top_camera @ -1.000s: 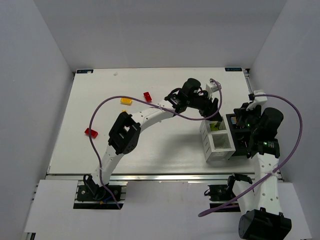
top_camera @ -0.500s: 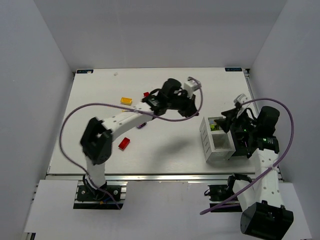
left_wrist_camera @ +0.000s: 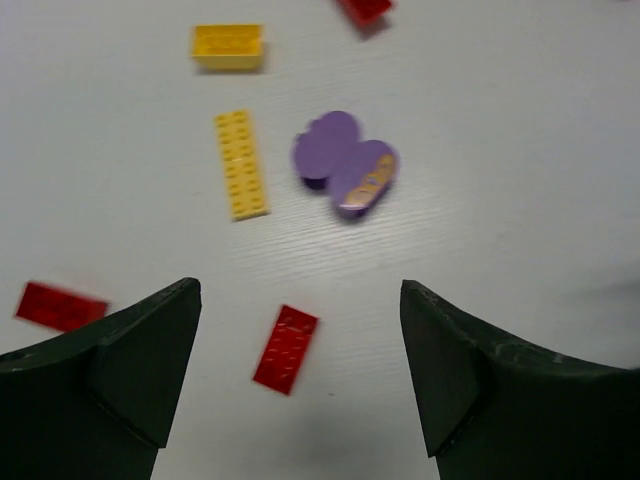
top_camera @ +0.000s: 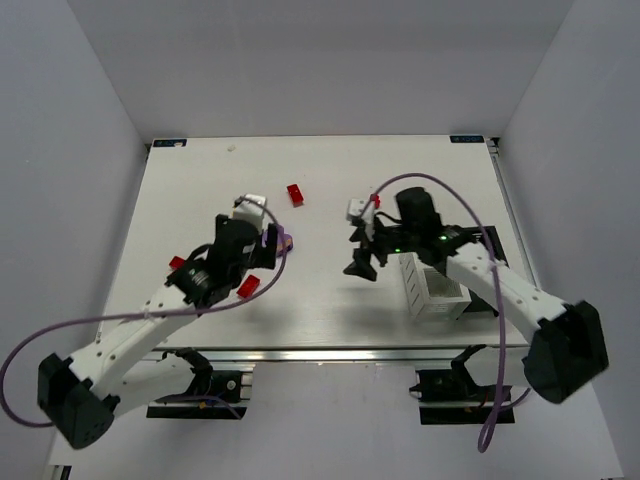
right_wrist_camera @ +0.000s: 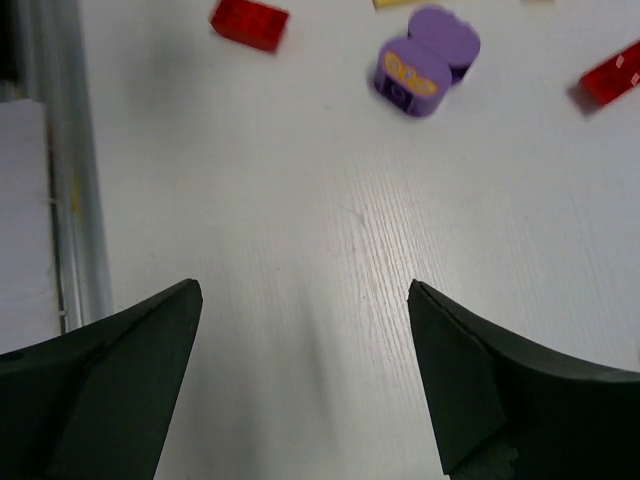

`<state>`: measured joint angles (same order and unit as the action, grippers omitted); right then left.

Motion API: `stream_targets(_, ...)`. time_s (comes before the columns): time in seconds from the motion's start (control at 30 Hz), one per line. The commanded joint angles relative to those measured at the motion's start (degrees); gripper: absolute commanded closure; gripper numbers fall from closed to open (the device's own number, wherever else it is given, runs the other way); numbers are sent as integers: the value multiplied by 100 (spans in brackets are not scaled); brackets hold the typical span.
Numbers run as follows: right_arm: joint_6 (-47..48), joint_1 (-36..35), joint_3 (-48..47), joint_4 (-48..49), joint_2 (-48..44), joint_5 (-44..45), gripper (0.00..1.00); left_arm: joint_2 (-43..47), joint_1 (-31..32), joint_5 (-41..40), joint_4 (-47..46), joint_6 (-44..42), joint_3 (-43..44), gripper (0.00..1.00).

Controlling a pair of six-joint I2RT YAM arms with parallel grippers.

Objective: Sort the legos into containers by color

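Within the last second the left arm is seen to have been drawn back from the containers [top_camera: 415, 285], where its hand was held over the far compartments, and it is now brought over the loose legos on the left half of the counter [top_camera: 330, 310]. The left hand [left_wrist_camera: 298, 292] is released and nothing is gripped: its dark fingers are spread wide with bare counter between them. In its wrist view a red brick [left_wrist_camera: 285, 348] is framed just ahead of the gap. The purple piece [left_wrist_camera: 345, 165] and the long yellow brick [left_wrist_camera: 241, 163] are seen beyond it, near each other but apart, with a short yellow brick [left_wrist_camera: 229, 46] further off. The right arm, formerly parked to the right of the containers, is now swung across to their left. The right hand [right_wrist_camera: 303, 292] is likewise released and empty above bare counter, and the same purple piece is seen well ahead of it. A drop-off is therefore judged to be finished and a fresh pick to be opening. What the compartments hold cannot be made out, since they are largely covered by the right arm. Several red bricks, both yellow ones and the purple piece are still unsorted, so much of the task is judged to remain. As both hands are aimed at one cluster, crowding is a risk to be watched.
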<state>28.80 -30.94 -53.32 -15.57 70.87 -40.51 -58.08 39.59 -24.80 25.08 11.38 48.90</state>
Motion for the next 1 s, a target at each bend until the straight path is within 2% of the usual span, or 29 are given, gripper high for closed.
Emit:
stream_targets(0.0,-620,-805,-764,248,847,2386,11,1224,-48,-1887,6,101,-546,9)
stream_targets(0.07,-1278,-1202,-1387,362,1594,3107,11,1815,-48,-2247,-73,110,-723,7)
stream_targets(0.1,-1515,-1274,-1392,301,1823,3198,11,1949,-48,-2371,-91,110,-724,7)
stream_targets(0.13,-1717,-1353,-1861,213,2277,3146,11,2046,-48,-2476,-108,145,-785,7)
stream_targets(0.17,-2207,-1397,-2040,221,2482,3155,11,2125,-48,-2590,-100,154,-812,7)
stream_targets(0.37,-3370,-1766,-3201,231,3783,3225,11,2547,-48,-3163,-55,251,-865,7)
stream_targets(0.57,-3539,-2082,-4009,318,4584,3691,11,3294,-48,-3251,-328,93,-1076,7)
stream_targets(0.73,-3600,-2171,-4748,-156,5322,4025,11,3304,-48,-3207,-346,49,-1076,7)
stream_targets(0.97,-3592,-2224,-4863,-16,5596,5079,11,3163,-48,-2979,-372,31,-1058,7)
